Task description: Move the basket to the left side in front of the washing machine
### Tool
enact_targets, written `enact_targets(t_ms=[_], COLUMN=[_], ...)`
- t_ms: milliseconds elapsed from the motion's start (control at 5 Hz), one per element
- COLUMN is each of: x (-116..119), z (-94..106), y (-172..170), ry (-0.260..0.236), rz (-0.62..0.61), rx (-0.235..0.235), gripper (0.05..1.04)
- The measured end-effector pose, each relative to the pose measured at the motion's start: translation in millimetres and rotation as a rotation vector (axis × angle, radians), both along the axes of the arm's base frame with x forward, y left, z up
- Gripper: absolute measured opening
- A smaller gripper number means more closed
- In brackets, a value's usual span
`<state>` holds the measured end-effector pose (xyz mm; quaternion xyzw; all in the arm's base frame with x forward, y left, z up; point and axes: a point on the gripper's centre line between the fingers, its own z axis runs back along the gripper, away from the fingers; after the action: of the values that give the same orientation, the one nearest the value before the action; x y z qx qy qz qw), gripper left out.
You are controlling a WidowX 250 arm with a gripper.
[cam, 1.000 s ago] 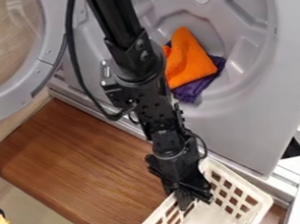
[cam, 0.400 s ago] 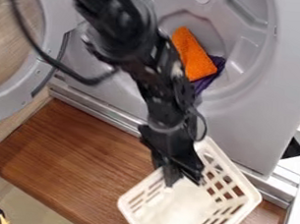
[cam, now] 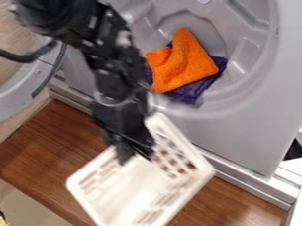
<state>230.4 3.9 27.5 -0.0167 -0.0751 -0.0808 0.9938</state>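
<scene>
Camera view: the black gripper (cam: 130, 153), clamped on the rim of the white basket (cam: 134, 190), holds it over the brown wooden board (cam: 50, 151) in front of the washing machine (cam: 275, 91). Inside the machine, an orange cloth (cam: 184, 63) lies on a purple cloth (cam: 190, 91), beside the open round door (cam: 12, 100).
</scene>
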Motion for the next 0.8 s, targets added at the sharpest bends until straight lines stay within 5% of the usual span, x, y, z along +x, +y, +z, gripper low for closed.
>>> enact_targets(t_ms=[800], x=[8], z=[-41.4], y=[109], ry=[0.106], rz=[0.209], rx=[0.016], gripper=[0.094])
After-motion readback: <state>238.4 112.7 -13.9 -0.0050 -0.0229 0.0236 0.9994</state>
